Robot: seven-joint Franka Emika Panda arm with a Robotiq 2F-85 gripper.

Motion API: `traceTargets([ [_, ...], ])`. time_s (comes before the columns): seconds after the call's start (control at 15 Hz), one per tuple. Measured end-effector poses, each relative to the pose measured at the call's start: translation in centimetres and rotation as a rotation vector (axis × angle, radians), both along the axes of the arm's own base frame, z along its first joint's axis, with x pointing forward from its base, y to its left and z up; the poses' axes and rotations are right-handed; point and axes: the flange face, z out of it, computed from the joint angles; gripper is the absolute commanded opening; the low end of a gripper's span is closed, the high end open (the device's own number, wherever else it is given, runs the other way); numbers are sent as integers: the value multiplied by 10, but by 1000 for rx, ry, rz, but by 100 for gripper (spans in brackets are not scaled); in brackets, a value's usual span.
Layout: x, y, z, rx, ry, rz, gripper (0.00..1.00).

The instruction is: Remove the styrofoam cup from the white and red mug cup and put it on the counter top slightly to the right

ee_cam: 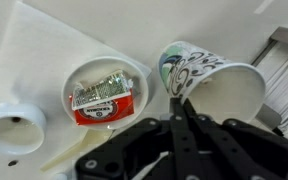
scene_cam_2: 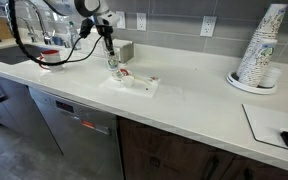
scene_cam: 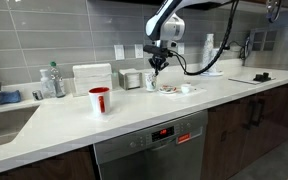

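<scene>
The white and red mug cup (scene_cam: 100,100) stands alone on the off-white counter top (scene_cam: 134,115), well to the left of my gripper. I cannot make out a plain white styrofoam cup in any view. My gripper (scene_cam: 156,66) (scene_cam_2: 109,48) hangs over a paper cup with a black swirl pattern (ee_cam: 196,70), which stands beside a white paper napkin. In the wrist view the fingers (ee_cam: 180,100) are closed together, with their tips on this cup's rim. The cup also shows in both exterior views (scene_cam: 151,81) (scene_cam_2: 112,63).
The napkin holds a white bowl of packets (ee_cam: 102,92) and a small white cup with a handle. A sink (scene_cam: 4,122), bottles (scene_cam: 52,80) and a white box (scene_cam: 92,75) are at one end. A tall stack of cups (scene_cam_2: 261,45) stands at the other end.
</scene>
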Motion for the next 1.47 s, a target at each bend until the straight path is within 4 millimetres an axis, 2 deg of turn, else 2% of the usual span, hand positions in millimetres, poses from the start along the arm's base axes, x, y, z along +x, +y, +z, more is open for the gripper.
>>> traceTargets([
  [0.07, 3, 1, -2, -1, 1, 0, 29],
  [0.2, 7, 1, -6, -2, 3, 1, 32],
  [0.53, 8, 3, 1, -5, 16, 18, 70],
  [0.8, -6, 11, 24, -5, 61, 149, 99],
  [1.2, -56, 31, 66, 2, 121, 471, 100],
  [1.47, -93, 56, 81, 10, 151, 694, 100],
])
